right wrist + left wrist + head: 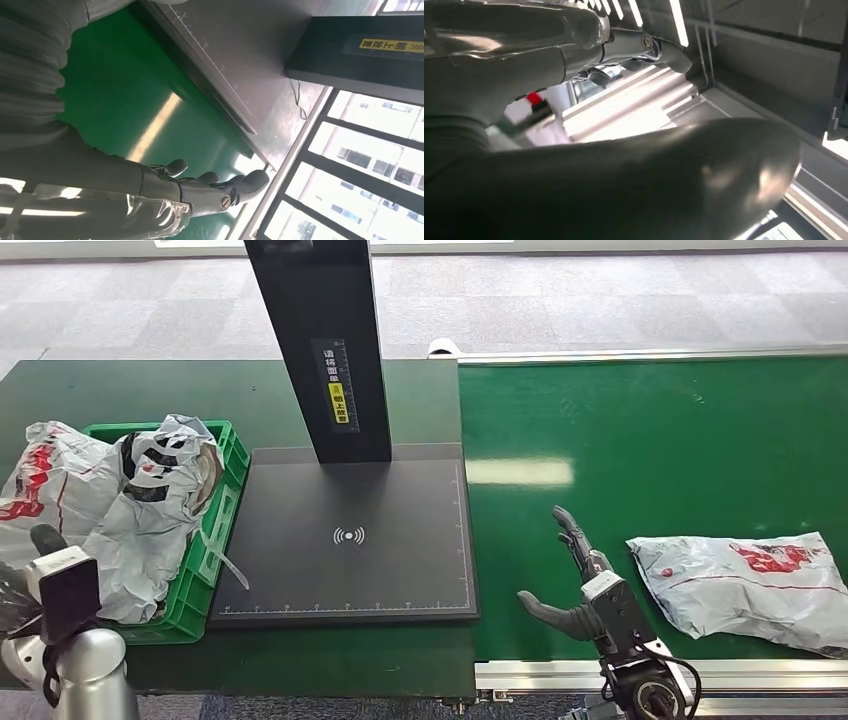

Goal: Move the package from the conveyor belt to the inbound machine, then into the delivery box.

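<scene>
Smooth green belt [650, 440], crinkled glossy package [745, 585], spread right hand [575, 585]

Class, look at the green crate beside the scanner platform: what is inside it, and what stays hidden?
The green crate holds crumpled grey-white packages with red and black print, piled above its rim and spilling over its left side. Their exact number is unclear, and they cover the crate's floor.

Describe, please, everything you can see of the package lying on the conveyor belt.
The package is a flat, crinkled mailer bag of glossy white-grey plastic with red printing near its upper edge. It lies limp on the green conveyor belt, toward the near rail, its far end running to the picture's edge. Nothing holds it: the right hand hovers just beside it, fingers spread, not touching.
</scene>
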Robot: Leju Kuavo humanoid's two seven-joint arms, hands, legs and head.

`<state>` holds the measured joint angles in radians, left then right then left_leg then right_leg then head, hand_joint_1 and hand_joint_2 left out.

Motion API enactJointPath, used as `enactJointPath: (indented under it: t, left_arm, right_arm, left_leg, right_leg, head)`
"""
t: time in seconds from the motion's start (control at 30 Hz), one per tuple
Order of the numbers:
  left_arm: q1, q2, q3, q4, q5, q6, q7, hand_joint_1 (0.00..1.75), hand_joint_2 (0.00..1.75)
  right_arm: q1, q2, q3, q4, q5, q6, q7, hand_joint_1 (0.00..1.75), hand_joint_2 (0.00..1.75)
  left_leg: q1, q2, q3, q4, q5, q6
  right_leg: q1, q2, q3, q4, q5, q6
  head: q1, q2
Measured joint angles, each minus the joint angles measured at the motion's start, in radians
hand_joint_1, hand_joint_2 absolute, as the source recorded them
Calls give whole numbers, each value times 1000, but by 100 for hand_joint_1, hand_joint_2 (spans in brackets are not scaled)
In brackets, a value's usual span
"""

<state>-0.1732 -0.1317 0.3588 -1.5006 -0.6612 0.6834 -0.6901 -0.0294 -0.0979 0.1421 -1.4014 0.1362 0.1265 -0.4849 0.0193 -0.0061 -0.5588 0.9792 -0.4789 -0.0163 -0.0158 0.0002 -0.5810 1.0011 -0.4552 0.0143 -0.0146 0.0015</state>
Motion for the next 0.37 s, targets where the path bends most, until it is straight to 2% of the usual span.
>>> enactJointPath:
  t: [0.03, 0.1, 0.2, 0.27, 0.3, 0.37]
  left_arm:
    - [9, 8, -41, -2, 80, -23, -2, 0, 175]
    - [26, 32, -136, -11, 237, -114, -2, 0, 175]
    - [45, 70, -263, -24, 438, -368, 28, 0, 175]
    - [54, 90, -320, -25, 512, -528, 56, 0, 175]
    - [58, 96, -339, -25, 529, -581, 68, 0, 175]
    - [62, 100, -360, -25, 537, -617, 86, 0, 175]
  right_arm:
    - [-5, -3, 1, 2, -5, 0, -3, 0, 175]
    - [-16, -10, 5, 8, -15, 3, -10, 0, 175]
    - [-34, -21, 13, 21, -27, 15, -18, 0, 175]
    - [-44, -27, 17, 31, -32, 24, -20, 0, 175]
    - [-48, -30, 19, 35, -35, 28, -21, 0, 175]
    - [-51, -33, 20, 40, -37, 32, -21, 0, 175]
  left_leg:
    - [0, 0, 0, 0, 0, 0]
    - [0, 0, 0, 0, 0, 0]
    - [0, 0, 0, 0, 0, 0]
    - [0, 0, 0, 0, 0, 0]
    - [0, 0, 0, 0, 0, 0]
    - [0, 0, 0, 0, 0, 0]
  right_leg:
    - [0, 0, 0, 0, 0, 0]
    - [0, 0, 0, 0, 0, 0]
    - [0, 0, 0, 0, 0, 0]
    - [0, 0, 0, 0, 0, 0]
    - [0, 0, 0, 0, 0, 0]
    - [0, 0, 0, 0, 0, 0]
  head:
    - [0, 0]
    - [0, 0]
    - [0, 0]
    - [0, 0]
    - [0, 0]
    - [0, 0]
